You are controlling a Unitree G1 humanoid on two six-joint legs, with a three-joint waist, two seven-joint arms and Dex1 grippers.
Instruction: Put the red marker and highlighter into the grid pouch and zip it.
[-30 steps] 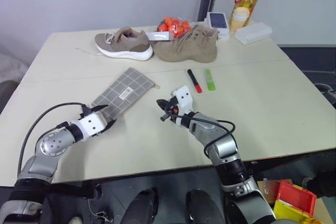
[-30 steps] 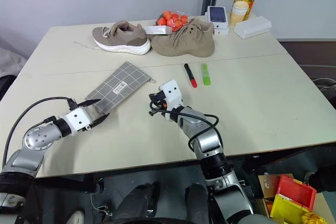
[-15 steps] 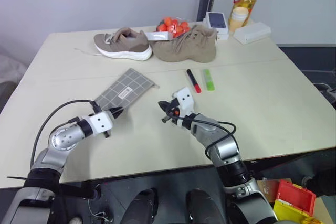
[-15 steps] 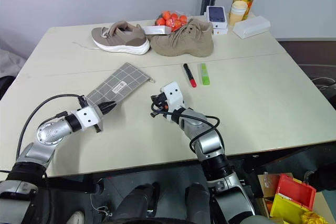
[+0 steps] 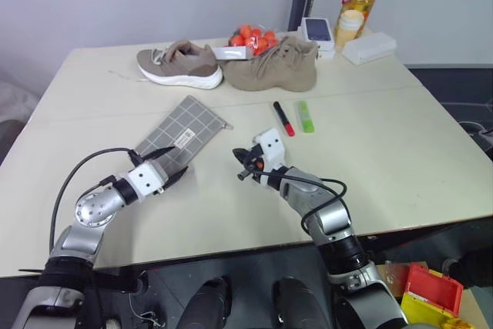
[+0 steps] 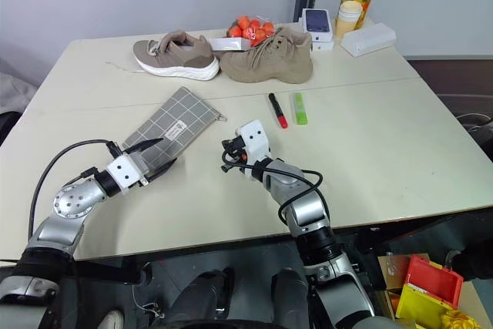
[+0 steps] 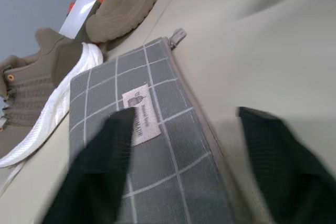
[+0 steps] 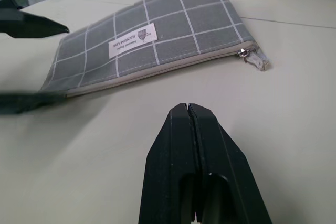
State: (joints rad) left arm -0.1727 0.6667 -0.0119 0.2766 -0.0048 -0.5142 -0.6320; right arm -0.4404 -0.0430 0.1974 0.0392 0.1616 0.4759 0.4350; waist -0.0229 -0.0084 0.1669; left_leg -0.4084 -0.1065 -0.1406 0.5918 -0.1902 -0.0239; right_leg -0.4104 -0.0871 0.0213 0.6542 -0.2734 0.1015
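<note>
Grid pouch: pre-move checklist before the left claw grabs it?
1. Left claw open, straddling the near end of the grid pouch: ok.
2. Pouch flat on the table, nothing on top: ok.
3. Zipper pull at the far corner, reachable: ok. Open or zipped: cannot tell.
4. Right claw shut, empty, clear of the pouch: ok.
5. Red marker and highlighter side by side on the table, not yet in the pouch: not ok.
</note>
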